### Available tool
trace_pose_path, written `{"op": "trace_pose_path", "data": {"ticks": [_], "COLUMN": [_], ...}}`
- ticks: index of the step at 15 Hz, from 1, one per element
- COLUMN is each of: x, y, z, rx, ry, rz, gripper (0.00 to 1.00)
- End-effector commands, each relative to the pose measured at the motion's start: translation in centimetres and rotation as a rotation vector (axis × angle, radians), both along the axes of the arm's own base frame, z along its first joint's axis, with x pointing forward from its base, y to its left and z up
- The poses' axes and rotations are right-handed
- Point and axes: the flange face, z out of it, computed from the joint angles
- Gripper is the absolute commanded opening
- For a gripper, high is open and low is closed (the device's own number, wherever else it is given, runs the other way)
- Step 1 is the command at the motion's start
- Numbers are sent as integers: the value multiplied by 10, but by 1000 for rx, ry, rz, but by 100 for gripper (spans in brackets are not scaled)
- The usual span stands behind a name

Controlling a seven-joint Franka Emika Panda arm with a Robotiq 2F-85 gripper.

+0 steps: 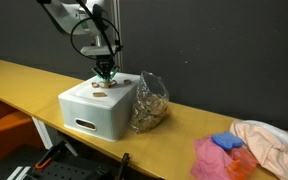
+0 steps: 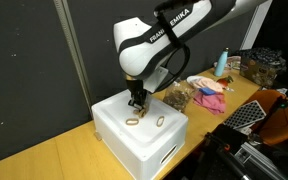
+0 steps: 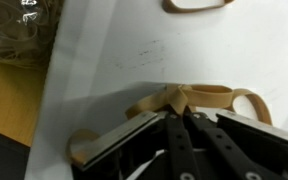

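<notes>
Firstly, yellow table: long top, lowest layer under the jaws, carrying every item listed.

Next, white arm: bent over from above, wrist pointing straight down, ending in the gripper.

Then white box: rounded corners, slot in one side, standing on the table directly beneath the jaws; flat lid faintly scuffed in the wrist view.

Cream cloth: crumpled heap at the table's far end, well apart from the jaws.

Clear bag: crinkled, filled with tan contents too small to tell apart, touching the box wall just beside and below the jaws; also seen at a corner of the wrist view.

Pink cloth: bunched next to the cream one, well apart from the jaws.

Blue cloth: small fold between the pink and the cream, equally far from the jaws.

Gripper: dark fingers lowered to the lid, jaws pressed together and pinching the tan rubber band.

Tan rubber band: caught at the fingertips, bunched into a knot there, its loop lying on the lid just ahead of the jaws.

Second rubber band: loose and flat on the same lid, near the jaws but clear of them.
</notes>
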Motion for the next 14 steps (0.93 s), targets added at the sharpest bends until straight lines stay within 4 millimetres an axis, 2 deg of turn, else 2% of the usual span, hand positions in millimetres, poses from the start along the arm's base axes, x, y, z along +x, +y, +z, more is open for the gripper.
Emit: {"op": "trace_pose_path", "data": {"ticks": [1, 4, 8, 11, 14], "x": [-5, -6, -3, -4, -17], "y": [-3, -11, -36, -70, -110], "z": [18, 33, 64, 99, 134], "rx": [-13, -26, -40, -41, -50], "ry": [8, 7, -20, -64, -97], "rz": [-29, -50, -90, -147, -220], "gripper": [1, 1, 1, 1, 1]}}
